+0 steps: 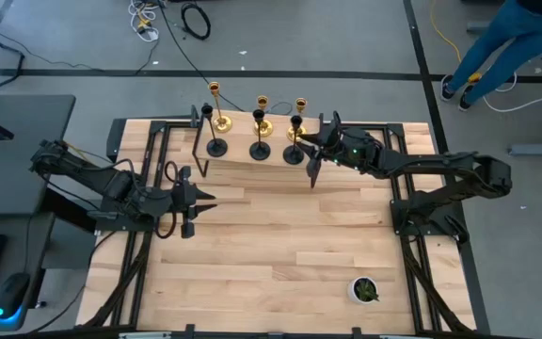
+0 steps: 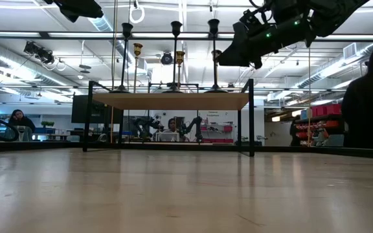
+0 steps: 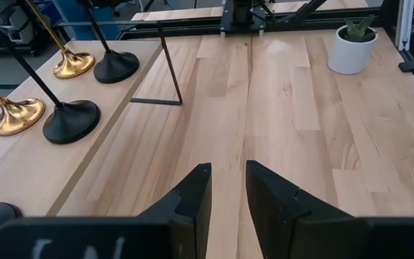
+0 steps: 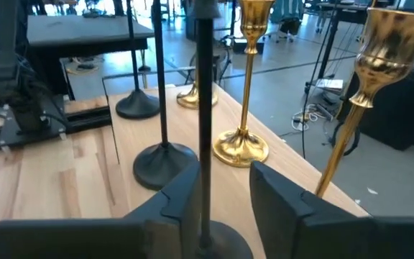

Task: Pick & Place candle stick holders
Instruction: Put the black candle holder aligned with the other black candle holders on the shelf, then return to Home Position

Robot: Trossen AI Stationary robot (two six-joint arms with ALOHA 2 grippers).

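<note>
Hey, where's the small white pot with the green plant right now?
In the high view, the small white pot with the green plant stands alone on the wooden table's near right corner, far from the candle holders.

We count six candle stick holders, all upright on the raised wooden shelf at the table's far edge. Three gold holders (image 1: 220,122) (image 1: 263,125) (image 1: 295,131) form the back row. Three black holders (image 1: 216,147) (image 1: 260,151) (image 1: 294,154) form the front row. Each has a round base, thin stem and small cup. The rightmost black one stands between gripper fingers.
</note>
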